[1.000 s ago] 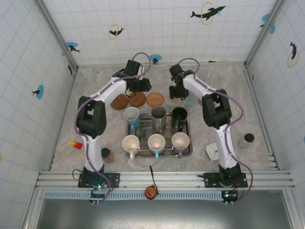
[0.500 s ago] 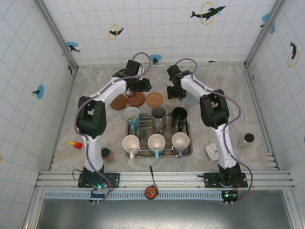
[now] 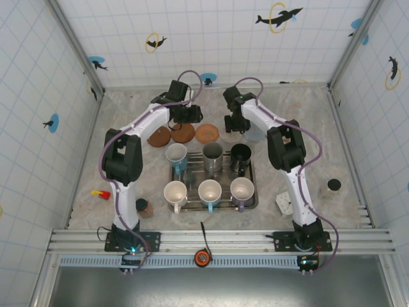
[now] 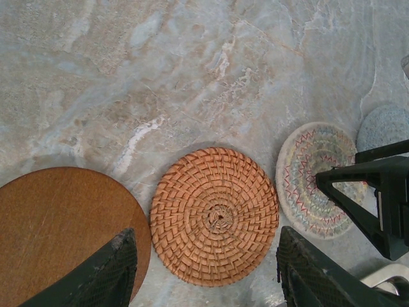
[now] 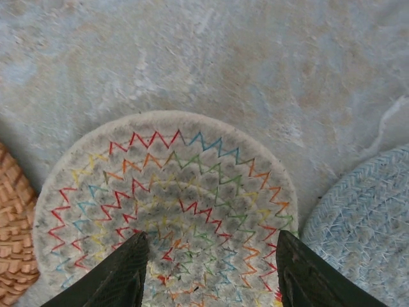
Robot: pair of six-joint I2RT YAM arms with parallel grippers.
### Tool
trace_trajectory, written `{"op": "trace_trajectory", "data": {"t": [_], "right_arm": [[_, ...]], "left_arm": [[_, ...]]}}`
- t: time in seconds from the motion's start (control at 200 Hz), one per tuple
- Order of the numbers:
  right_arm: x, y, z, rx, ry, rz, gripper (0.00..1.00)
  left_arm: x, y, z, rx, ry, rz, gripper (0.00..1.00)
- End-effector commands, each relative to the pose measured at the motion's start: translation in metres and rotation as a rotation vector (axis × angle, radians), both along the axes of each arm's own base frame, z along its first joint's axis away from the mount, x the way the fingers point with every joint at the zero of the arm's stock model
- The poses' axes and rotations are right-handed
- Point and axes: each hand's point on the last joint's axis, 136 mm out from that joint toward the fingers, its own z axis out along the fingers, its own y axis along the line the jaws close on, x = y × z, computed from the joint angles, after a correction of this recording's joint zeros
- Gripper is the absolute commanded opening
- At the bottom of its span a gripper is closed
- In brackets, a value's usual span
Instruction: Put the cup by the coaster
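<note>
Several cups stand in a metal tray (image 3: 250, 192) at mid-table, among them a steel cup (image 3: 213, 153) and a black cup (image 3: 241, 154). A row of coasters lies just behind the tray. My left gripper (image 4: 208, 272) hangs open above the woven orange coaster (image 4: 215, 215), beside a flat brown coaster (image 4: 57, 230). My right gripper (image 5: 211, 275) hangs open over the white coaster with coloured zigzags (image 5: 166, 198), with nothing between its fingers. In the top view the left gripper (image 3: 186, 116) and the right gripper (image 3: 234, 120) hover side by side over the coaster row.
A light blue coaster (image 5: 367, 214) lies right of the zigzag one. On the table stand a small brown jar (image 3: 142, 206), a red-and-yellow item (image 3: 99, 193), a white box (image 3: 284, 203) and a black round piece (image 3: 333, 185). Tiled walls enclose the table.
The right gripper has shifted slightly left and back over the zigzag coaster. The left arm has stayed still.
</note>
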Motion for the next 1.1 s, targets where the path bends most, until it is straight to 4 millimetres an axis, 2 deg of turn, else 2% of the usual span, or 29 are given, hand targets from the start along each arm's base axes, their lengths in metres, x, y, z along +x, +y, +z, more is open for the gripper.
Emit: {"op": "trace_trajectory", "data": {"t": [0.0,0.115,0.215,0.516,0.816,0.856,0.876,1.096], "right_arm": [[0.0,-0.007,0.006,-0.042,0.003,0.009,0.56],[-0.003,-0.007,0.005,-0.031,0.011,0.01,0.56],[-0.001,0.001,0.009,0.014,0.004,0.012,0.56],[0.011,0.015,0.048,0.111,-0.071,0.006,0.56],[0.019,-0.001,0.104,0.107,-0.173,-0.026,0.56],[0.018,-0.002,0.104,0.099,-0.172,-0.025,0.57],[0.016,-0.003,0.122,0.111,-0.201,-0.025,0.56],[-0.003,-0.013,0.179,0.142,-0.299,-0.023,0.56]], "left_arm": [[-0.004,0.004,0.011,0.008,-0.024,-0.013,0.59],[-0.005,0.006,0.014,0.009,-0.03,-0.008,0.59],[-0.005,0.006,0.018,0.006,-0.036,-0.006,0.59],[-0.005,0.007,0.034,-0.003,-0.064,0.003,0.59],[-0.008,0.01,0.072,-0.033,-0.133,0.013,0.59],[-0.01,0.01,0.079,-0.036,-0.145,0.014,0.59],[-0.011,0.011,0.084,-0.037,-0.153,0.017,0.59],[-0.026,0.023,0.137,-0.072,-0.257,0.048,0.59]]}}
